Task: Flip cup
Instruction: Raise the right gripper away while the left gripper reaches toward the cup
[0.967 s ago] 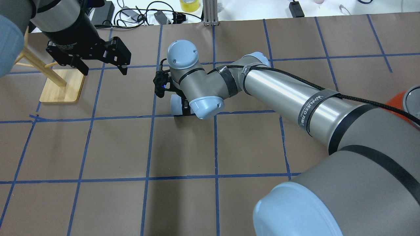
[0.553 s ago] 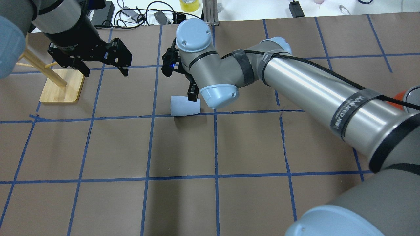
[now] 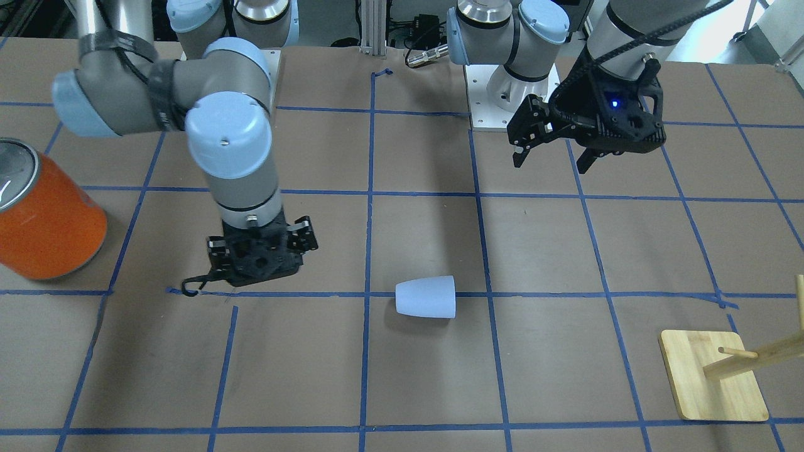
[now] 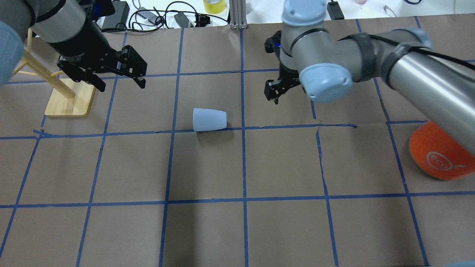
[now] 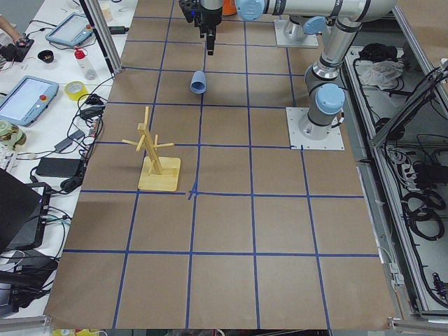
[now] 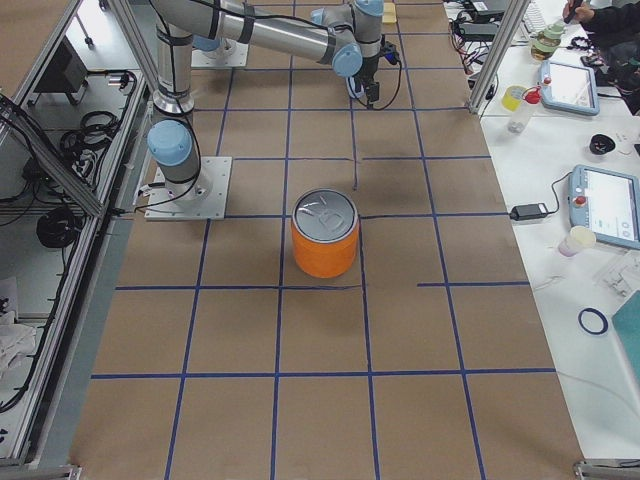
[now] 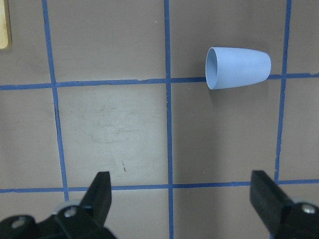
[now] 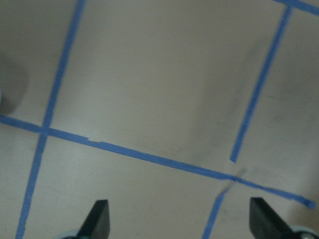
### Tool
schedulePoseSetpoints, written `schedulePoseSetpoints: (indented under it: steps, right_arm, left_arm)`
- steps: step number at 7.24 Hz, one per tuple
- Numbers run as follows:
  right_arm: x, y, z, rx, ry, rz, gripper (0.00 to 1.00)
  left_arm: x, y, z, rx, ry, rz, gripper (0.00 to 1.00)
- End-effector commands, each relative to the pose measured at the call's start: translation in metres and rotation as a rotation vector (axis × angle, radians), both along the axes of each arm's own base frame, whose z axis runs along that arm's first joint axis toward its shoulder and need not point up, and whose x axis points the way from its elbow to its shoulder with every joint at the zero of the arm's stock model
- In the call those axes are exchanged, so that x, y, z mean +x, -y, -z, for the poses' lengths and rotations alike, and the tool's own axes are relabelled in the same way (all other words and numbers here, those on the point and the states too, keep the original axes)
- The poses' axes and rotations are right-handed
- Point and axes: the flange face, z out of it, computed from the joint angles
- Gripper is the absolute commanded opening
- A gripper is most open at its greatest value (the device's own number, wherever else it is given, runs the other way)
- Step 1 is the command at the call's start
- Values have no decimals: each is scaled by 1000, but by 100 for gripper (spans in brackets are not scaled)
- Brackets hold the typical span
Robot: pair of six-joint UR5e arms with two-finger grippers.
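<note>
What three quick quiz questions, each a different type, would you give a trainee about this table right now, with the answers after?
1. True or false: the cup stands upright on the table.
2. Multiple choice: how many grippers hold the cup? A none, B one, C two.
3. Fill in: the orange can sits on the robot's ___ side.
Key: 1 false, it lies on its side. 2 A, the left gripper and right gripper are both open, clear of it. 3 right.

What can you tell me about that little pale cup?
The cup is a small, plain tumbler of pale blue-white plastic, tapered, with no handle. It lies on its side on the brown-covered table, its wider open rim toward the robot's left, its closed base toward the right. It looks empty and rests along a blue tape line. Only the table touches it.
</note>
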Motion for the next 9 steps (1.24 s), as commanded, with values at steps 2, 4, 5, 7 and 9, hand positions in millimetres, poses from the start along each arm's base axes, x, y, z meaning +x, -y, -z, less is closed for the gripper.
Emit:
schedulePoseSetpoints:
  steps: [2,4,5,7,9]
  right_arm:
    - [-95,-22,-69,47,40,273,100]
    - [-89,-47,-127,35,53,362,100]
    - [-89,-59,-152,32,55,362,100]
    - [-87,-74,-169,64,49,360,100]
    - [-70,-83,-163,93,42,316,100]
  left_arm:
    - [9,22,100,-6,-232,-15,100]
    - [4,39,158,4,-360,-26,100]
    - [-1,49,172,5,-437,-29,100]
    - [-6,71,213,18,-557,-34,100]
    - [-4,88,254,7,-554,-27,100]
